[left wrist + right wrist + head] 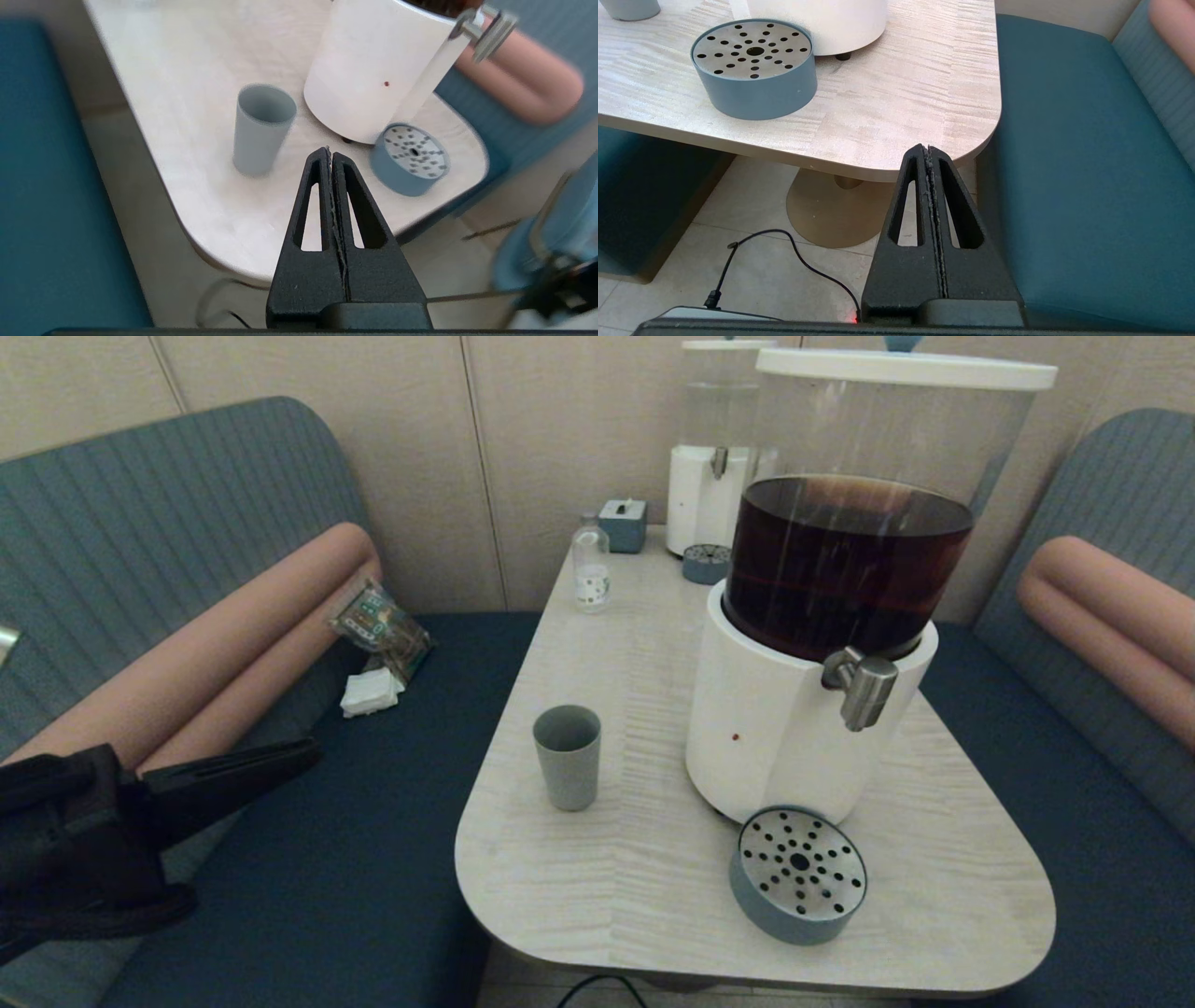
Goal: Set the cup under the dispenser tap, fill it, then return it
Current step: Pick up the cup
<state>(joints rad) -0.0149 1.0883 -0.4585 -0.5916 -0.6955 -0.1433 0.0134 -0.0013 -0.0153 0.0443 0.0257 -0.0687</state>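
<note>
Head view: the cup (567, 756) stands upright on the table (616, 877), left of the dispenser and well apart from its tap (864, 686). The left gripper (303, 754) hovers off the table's edge, fingers pressed together. The right gripper (928, 150) hangs below, likewise closed, holding nothing.

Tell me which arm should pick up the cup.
Left. The cup stands on the table's left side, and the left end effector, shut, already points toward it. The right end effector, also shut, hangs below the table's near right corner, in front of the dispenser.
</note>
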